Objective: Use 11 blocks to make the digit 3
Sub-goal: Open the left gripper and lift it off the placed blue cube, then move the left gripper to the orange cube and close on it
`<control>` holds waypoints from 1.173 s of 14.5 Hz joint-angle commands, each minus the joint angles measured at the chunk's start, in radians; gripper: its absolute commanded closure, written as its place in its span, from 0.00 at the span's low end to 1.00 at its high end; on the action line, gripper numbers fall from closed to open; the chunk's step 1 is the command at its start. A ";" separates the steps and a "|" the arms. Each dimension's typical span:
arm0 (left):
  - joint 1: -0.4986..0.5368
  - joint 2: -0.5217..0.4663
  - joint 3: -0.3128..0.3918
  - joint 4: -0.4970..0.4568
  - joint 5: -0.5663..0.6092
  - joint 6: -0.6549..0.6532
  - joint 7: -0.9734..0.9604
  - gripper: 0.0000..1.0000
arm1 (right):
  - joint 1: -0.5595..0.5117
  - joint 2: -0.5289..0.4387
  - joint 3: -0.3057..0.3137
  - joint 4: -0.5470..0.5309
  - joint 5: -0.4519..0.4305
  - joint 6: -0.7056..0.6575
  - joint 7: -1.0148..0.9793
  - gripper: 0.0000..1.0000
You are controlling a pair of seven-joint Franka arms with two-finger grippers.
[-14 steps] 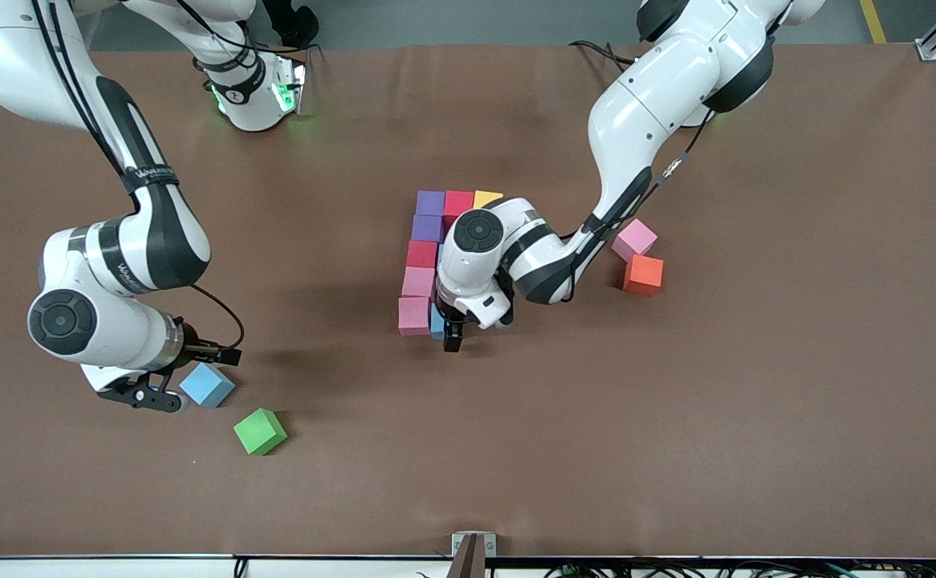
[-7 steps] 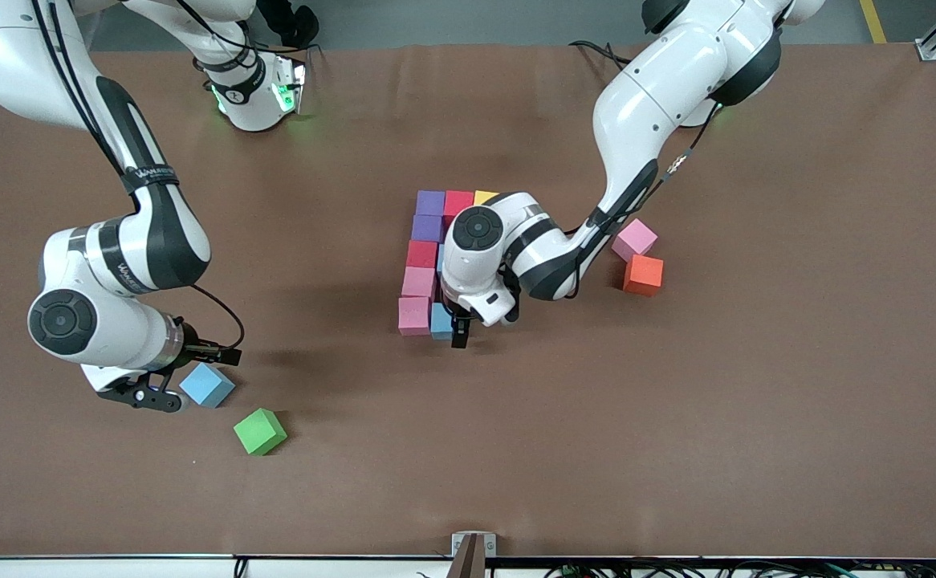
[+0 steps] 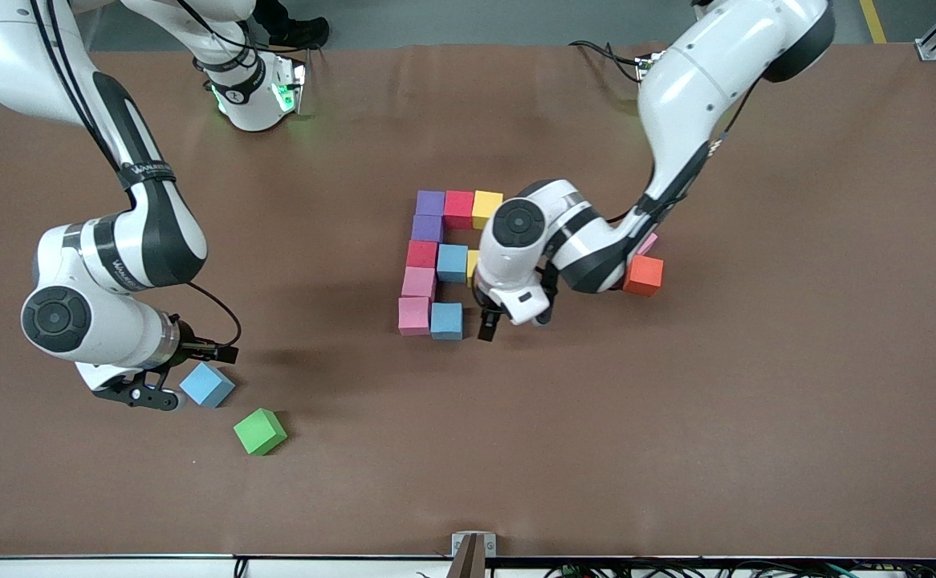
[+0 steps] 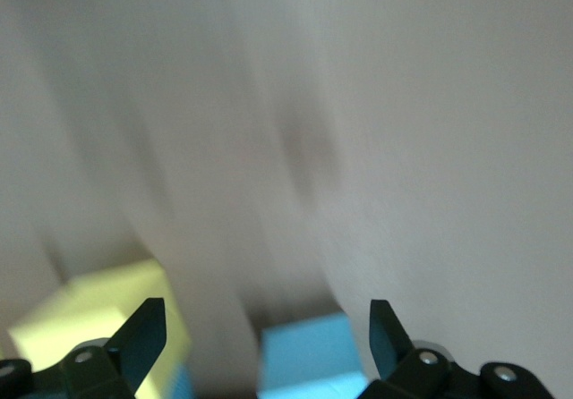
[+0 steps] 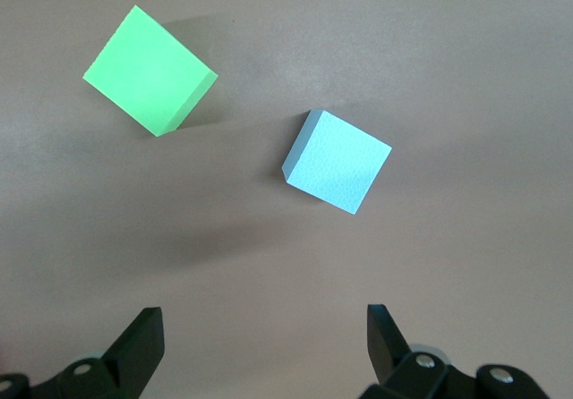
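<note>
The figure of touching cubes lies mid-table: purple (image 3: pixel 430 202), red (image 3: pixel 459 209) and yellow (image 3: pixel 486 207) in the farthest bar. Purple (image 3: pixel 428 229), red (image 3: pixel 421 254) and two pink cubes (image 3: pixel 418 282) (image 3: pixel 413 315) form the side. A light blue cube (image 3: pixel 452 262) and a half-hidden yellow one (image 3: pixel 472 265) make the middle bar. A light blue cube (image 3: pixel 446 320) sits beside the nearest pink. My left gripper (image 3: pixel 512 321) hangs open and empty beside it; its wrist view (image 4: pixel 269 327) shows that cube (image 4: pixel 304 363). My right gripper (image 3: pixel 147 395) (image 5: pixel 264 345) is open beside a loose light blue cube (image 3: pixel 207 384) (image 5: pixel 338 162).
A green cube (image 3: pixel 260 431) (image 5: pixel 149 70) lies nearer the front camera than the loose light blue cube. An orange cube (image 3: pixel 643 275) and a pink cube (image 3: pixel 647 243), mostly hidden by the left arm, lie toward the left arm's end.
My left gripper has left the light blue cube beside the nearest pink and moved toward the left arm's end, uncovering the middle bar's light blue and yellow cubes. The right arm has barely moved.
</note>
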 commanded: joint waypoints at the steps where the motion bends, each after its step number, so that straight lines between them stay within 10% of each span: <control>1: 0.098 -0.138 -0.044 -0.159 -0.013 -0.067 0.212 0.00 | -0.019 -0.025 0.013 -0.026 0.004 -0.006 -0.014 0.00; 10: 0.704 -0.359 -0.445 -0.546 0.001 -0.063 0.944 0.00 | -0.016 -0.018 0.013 -0.033 0.004 0.004 -0.012 0.00; 17: 0.916 -0.365 -0.539 -0.695 0.133 0.032 1.364 0.00 | -0.015 -0.018 0.013 -0.037 0.004 0.009 -0.012 0.00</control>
